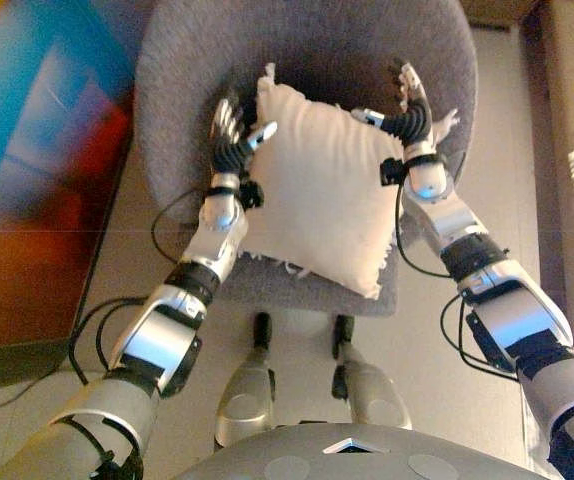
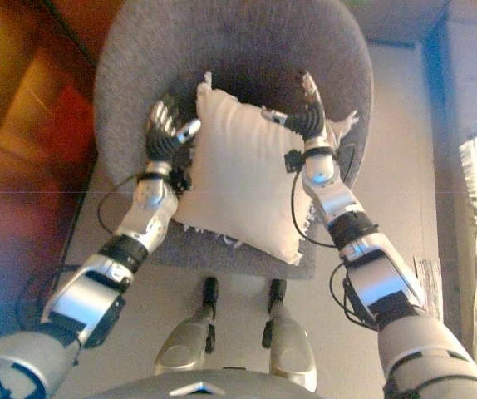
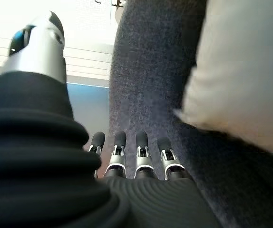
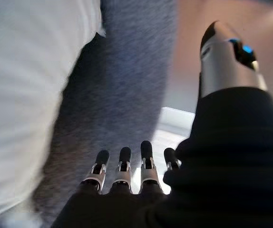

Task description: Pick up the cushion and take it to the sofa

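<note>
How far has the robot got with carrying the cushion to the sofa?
Done: both arms have reached the cushion on the grey chair. In hand: the left hand and right hand flank it, fingers straight, nothing gripped. Left: closing on it, lifting it and carrying it to the sofa.

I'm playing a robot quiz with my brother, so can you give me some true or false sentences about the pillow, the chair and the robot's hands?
1. The cream cushion lies on the seat of a grey armchair. True.
2. The left hand has its fingers curled tightly round the cushion. False: its fingers are straight, next to the cushion's edge.
3. The two hands are on opposite sides of the cushion. True: the right hand is by the other edge.
4. The cushion is already lifted high above the chair. False: it rests on the seat.
5. The right hand holds a cup. False: it is open and holds nothing.
</note>
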You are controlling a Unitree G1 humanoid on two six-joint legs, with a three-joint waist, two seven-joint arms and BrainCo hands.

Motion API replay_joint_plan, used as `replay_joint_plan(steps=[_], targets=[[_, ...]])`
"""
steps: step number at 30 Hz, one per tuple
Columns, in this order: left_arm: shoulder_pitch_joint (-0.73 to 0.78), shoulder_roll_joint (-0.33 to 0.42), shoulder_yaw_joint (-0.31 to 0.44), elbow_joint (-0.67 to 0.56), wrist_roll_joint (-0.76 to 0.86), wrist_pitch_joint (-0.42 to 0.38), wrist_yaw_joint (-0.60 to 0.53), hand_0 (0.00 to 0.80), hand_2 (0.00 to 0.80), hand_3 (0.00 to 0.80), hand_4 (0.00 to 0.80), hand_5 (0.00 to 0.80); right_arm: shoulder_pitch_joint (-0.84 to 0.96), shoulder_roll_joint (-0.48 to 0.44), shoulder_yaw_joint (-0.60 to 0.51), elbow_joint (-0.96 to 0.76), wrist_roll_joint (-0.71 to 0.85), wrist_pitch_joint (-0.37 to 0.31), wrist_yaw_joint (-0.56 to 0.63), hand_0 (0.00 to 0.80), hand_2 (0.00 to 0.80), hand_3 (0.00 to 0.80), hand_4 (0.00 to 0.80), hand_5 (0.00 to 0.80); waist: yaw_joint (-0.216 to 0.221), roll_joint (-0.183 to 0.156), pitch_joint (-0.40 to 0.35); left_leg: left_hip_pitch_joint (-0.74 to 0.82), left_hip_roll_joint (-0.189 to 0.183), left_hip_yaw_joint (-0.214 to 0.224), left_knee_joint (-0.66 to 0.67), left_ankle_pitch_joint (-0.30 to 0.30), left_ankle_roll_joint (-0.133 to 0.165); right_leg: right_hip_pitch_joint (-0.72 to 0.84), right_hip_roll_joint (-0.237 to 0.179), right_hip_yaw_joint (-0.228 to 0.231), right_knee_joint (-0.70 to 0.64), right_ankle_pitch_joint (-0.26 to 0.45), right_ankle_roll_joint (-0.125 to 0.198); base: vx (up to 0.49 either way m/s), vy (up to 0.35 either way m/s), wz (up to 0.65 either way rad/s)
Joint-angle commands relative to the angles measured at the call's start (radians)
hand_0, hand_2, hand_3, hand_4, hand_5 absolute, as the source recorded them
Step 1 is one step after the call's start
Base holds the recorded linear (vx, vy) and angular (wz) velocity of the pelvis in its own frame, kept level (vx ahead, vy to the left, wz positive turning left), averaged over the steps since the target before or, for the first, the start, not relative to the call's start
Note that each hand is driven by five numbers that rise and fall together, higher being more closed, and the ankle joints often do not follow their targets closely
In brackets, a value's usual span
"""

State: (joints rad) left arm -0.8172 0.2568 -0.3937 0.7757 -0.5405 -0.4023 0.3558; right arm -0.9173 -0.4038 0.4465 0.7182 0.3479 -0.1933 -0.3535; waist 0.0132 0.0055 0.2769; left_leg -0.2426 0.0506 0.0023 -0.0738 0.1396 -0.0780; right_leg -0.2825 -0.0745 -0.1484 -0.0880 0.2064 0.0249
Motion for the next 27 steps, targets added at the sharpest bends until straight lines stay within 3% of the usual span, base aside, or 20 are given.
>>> replay_joint_plan(steps=[1,8,16,21,27], targets=[[-0.186,0.016,-0.018,0.09,0.031,-0.054,0.011,0.0,0.0,0.0,0.0,0.0,-0.18,-0.024,0.02,0.05,0.023,-0.053,-0.017,0.0,0.0,0.0,0.0,0.0,-0.012,-0.022,0.042,-0.071,-0.04,0.011,0.091,-0.078,0.013,-0.037,-0.06,0.038,0.09,-0.095,0.096,-0.038,0.013,-0.06],[-0.251,0.023,-0.031,0.111,0.036,-0.078,0.033,0.0,0.0,0.0,0.0,0.0,-0.267,-0.039,0.04,0.155,0.016,-0.067,-0.006,0.0,0.0,0.0,0.0,0.0,-0.016,-0.008,0.094,-0.151,-0.051,0.011,0.114,-0.067,0.018,-0.137,-0.072,0.059,0.131,-0.084,0.106,-0.033,0.032,0.0],[-0.241,0.051,-0.031,0.097,-0.008,-0.127,0.03,0.0,0.0,0.0,0.0,0.0,-0.251,-0.047,0.029,0.131,0.024,-0.097,-0.03,0.0,0.0,0.0,0.0,0.0,-0.018,-0.01,0.127,-0.163,-0.054,0.032,0.123,-0.066,0.019,-0.159,-0.079,0.055,0.151,-0.086,0.106,-0.001,0.004,-0.01],[-0.165,0.067,-0.01,-0.035,0.028,-0.175,0.041,0.0,0.0,0.0,0.0,0.0,-0.174,-0.078,0.004,-0.022,-0.023,-0.12,-0.063,0.0,0.0,0.0,0.0,0.0,-0.013,-0.01,0.122,-0.15,-0.058,0.041,0.132,-0.077,0.018,-0.141,-0.086,0.036,0.156,-0.098,0.104,0.0,0.0,0.0],[0.028,0.084,0.055,-0.286,0.134,-0.206,0.03,0.0,0.0,0.0,0.0,0.0,0.049,-0.09,-0.122,-0.351,-0.184,-0.118,-0.079,0.0,0.0,0.0,0.0,0.0,-0.003,-0.018,0.09,-0.116,-0.064,0.04,0.137,-0.099,0.025,-0.094,-0.091,0.012,0.153,-0.119,0.101,0.029,-0.006,0.01]])
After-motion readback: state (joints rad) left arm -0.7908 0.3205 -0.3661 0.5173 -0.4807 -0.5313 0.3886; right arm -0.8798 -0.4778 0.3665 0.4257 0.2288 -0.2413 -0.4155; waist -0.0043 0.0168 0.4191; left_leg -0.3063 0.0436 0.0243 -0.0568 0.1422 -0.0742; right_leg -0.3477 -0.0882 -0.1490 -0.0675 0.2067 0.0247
